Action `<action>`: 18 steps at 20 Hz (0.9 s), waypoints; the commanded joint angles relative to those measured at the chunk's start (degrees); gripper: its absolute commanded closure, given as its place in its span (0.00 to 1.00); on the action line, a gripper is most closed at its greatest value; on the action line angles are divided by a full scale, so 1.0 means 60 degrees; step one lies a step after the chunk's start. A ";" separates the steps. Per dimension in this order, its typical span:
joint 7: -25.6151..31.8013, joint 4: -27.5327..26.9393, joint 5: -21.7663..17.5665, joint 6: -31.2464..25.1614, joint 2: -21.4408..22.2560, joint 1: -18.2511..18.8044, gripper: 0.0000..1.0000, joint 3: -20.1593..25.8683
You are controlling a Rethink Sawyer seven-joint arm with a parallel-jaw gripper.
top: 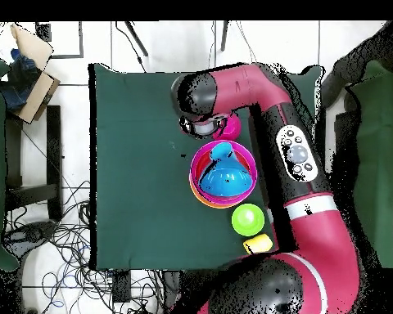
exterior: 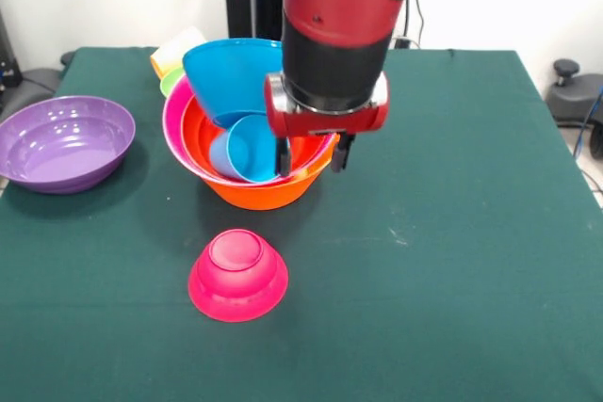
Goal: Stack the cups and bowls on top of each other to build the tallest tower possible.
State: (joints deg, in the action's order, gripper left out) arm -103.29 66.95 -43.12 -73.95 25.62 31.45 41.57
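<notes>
The tower stands in the middle of the table (exterior: 452,233): a large orange bowl (exterior: 264,197) holds a pink bowl (exterior: 172,129) and a red-orange bowl (exterior: 196,138). A blue bowl (exterior: 231,77) leans tilted in it, and a light blue cup (exterior: 247,150) lies on its side inside. My gripper (exterior: 312,157) hangs in front of the pile, fingers apart, both fingers outside the bowls. The overhead view shows the pile (top: 224,173) and the gripper (top: 202,127) in front of it.
A purple bowl (exterior: 64,141) sits at the left. A magenta bowl (exterior: 237,273) lies upside down in front of the pile; it also shows in the overhead view (top: 231,127). A green bowl (exterior: 172,81) (top: 248,219) and a yellow cup (exterior: 177,50) (top: 257,244) lie behind the pile.
</notes>
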 commanded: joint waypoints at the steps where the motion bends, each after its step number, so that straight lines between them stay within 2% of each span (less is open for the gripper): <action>1: 0.0763 0.0126 -0.0598 0.0990 -0.0370 -0.0313 0.00 -0.0714; 8: 0.0786 0.0618 -0.0626 0.1620 -0.0349 -0.0162 0.00 -0.0901; 12: 0.0688 0.1221 -0.0512 0.1974 0.0023 -0.0037 0.00 -0.1045; 14: 0.0373 0.2048 -0.0337 0.2133 0.0767 0.0050 0.00 -0.1154; 17: 0.0016 0.3438 0.0266 0.1912 0.2196 0.0210 0.00 -0.1208; 18: 0.0000 0.3613 0.0360 0.1858 0.2401 0.0222 0.00 -0.1211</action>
State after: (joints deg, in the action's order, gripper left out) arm -103.29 76.72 -42.44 -65.02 29.60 32.29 38.25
